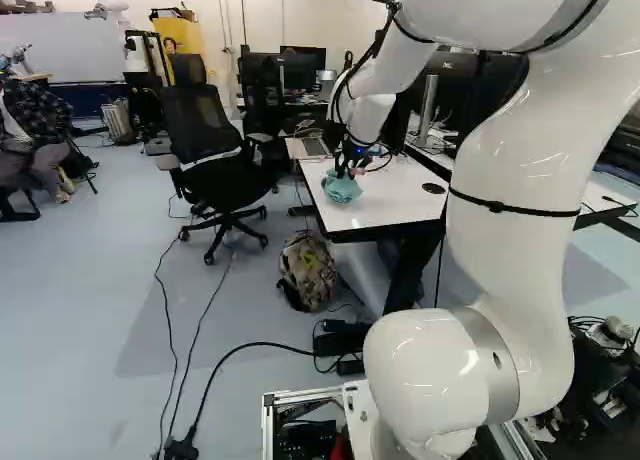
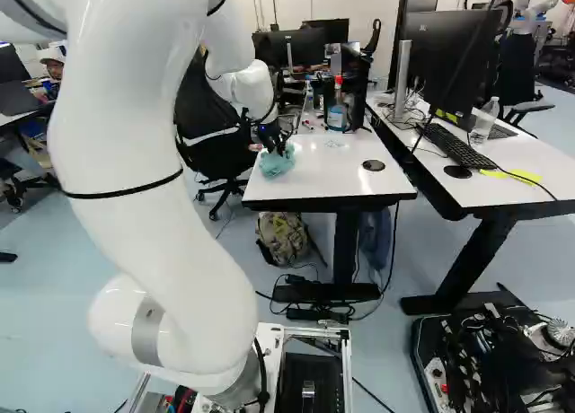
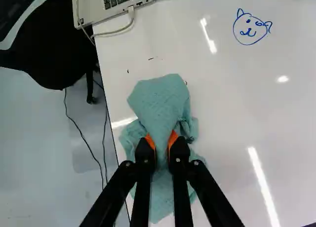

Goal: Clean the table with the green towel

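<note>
So my white arm (image 1: 510,190) is rising from the joint at the foot of both base views, and a backpack (image 1: 308,270) is sitting on the floor by the nearer table leg. Past that, the white table (image 2: 337,175) is standing ahead of me, and my black gripper (image 2: 275,145) is reaching down over its side next to the office chair (image 1: 215,170). The fingers are standing nearly closed, just a narrow gap apart, and the orange pads (image 3: 150,139) are pinching a bunched fold of the green towel (image 3: 159,101). The rest of the cloth is bulging out ahead of the grip and spreading under the fingers, lying on the tabletop right beside that edge. A couple of small dark marks (image 3: 151,58) are showing just ahead of the towel, and a blue doodle of a face (image 3: 252,30) is sitting farther off across the surface. A laptop (image 3: 116,0) is lying at the table's far end, a red-topped bottle (image 2: 337,117) is standing over there too, and monitors (image 2: 301,47) are rising behind.
</note>
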Controlling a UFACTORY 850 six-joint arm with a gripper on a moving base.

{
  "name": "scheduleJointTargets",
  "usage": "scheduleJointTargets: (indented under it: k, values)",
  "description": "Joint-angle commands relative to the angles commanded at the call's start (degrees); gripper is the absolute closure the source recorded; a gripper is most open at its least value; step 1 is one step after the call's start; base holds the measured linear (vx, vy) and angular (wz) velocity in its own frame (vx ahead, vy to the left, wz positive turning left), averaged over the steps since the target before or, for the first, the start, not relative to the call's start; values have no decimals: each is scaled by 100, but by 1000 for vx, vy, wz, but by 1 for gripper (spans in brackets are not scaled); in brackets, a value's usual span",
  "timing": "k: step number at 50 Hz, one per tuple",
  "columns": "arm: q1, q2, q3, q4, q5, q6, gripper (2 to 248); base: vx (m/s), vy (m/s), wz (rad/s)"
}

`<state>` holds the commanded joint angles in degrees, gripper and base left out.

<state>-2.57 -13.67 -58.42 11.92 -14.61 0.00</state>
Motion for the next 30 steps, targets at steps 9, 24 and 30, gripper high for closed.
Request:
scheduleJointTargets:
  k: [9, 24, 30]
  values:
    - [-38, -116, -137, 0, 0, 0, 204, 0, 0, 0]
    - [-200, -392, -469, 0, 0, 0, 204, 0, 0, 0]
    - [-277, -510, -614, 0, 0, 0, 204, 0, 0, 0]
